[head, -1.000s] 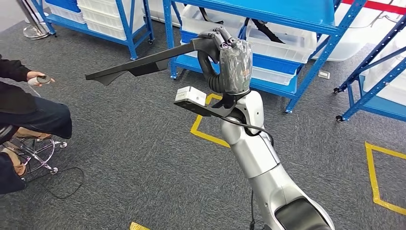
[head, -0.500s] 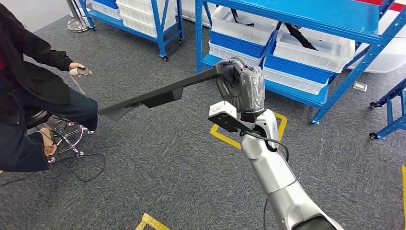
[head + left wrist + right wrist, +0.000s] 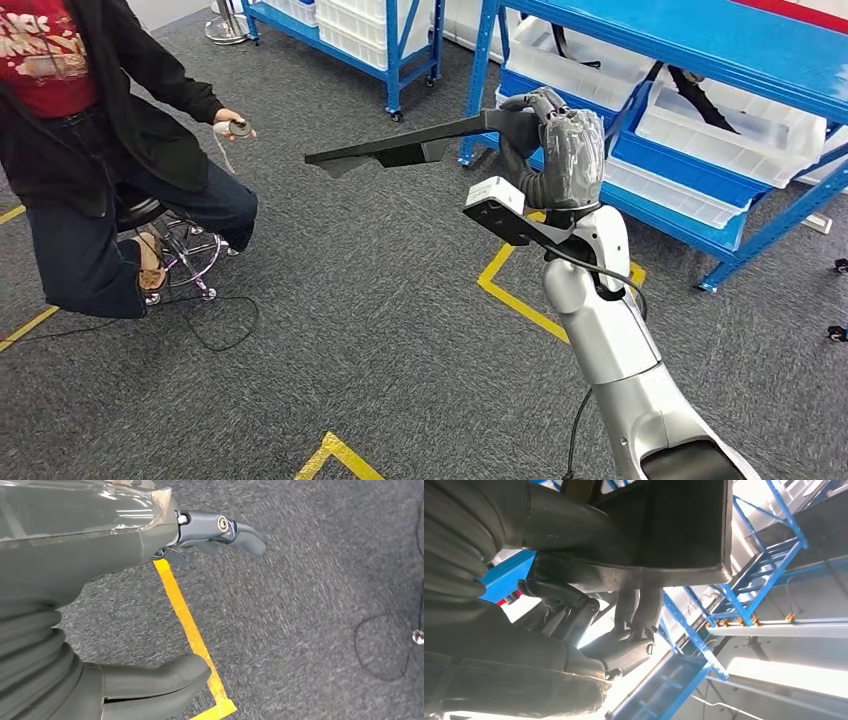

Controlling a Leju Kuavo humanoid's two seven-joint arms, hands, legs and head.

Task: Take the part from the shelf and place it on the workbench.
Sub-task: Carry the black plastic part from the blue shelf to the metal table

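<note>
Right hand [image 3: 560, 150] grips long flat matte-black part [image 3: 420, 148]; left hand [image 3: 100, 605] empty, fingers apart; view panned, seated person [image 3: 90, 150] nearer.

Grey carpet floor [image 3: 350, 340] runs under everything, marked with angled strips of yellow tape [image 3: 520, 300], and a thin black cable [image 3: 215, 335] lies looped on it beside a wheeled stool [image 3: 175, 250]. Blue steel shelving [image 3: 720, 45] stands on the carpet at the far side, its lower levels holding white plastic bins [image 3: 735, 135] set side by side, some with dark parts lying in them.
</note>
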